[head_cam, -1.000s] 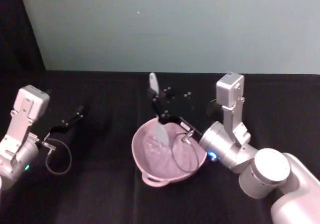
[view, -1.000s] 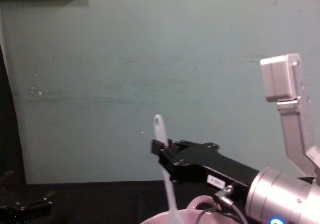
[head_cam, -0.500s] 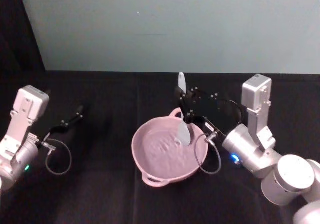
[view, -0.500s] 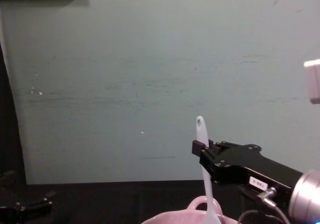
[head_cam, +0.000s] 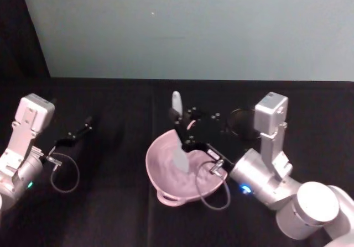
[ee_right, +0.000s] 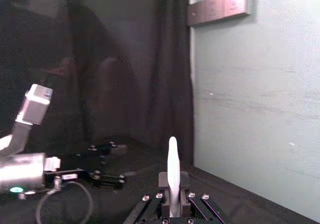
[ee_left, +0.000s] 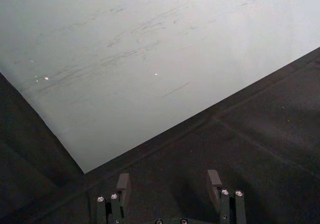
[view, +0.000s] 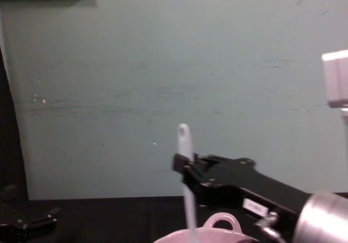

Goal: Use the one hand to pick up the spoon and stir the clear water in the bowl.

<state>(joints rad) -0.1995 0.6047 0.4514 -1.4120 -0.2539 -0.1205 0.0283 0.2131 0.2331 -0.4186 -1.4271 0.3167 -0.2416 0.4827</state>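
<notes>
Gleaming pink bowl [head_cam: 151, 173], slim white spoon [head_cam: 180, 156]

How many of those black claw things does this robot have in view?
2. The right gripper, at the middle, clamps the spoon upright with its head in the bowl; the left gripper sits open off to the left, holding nothing.

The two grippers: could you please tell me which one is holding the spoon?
The right gripper, shut on the white spoon whose head dips into the pink bowl; the left gripper is open and empty, off to the left.
</notes>
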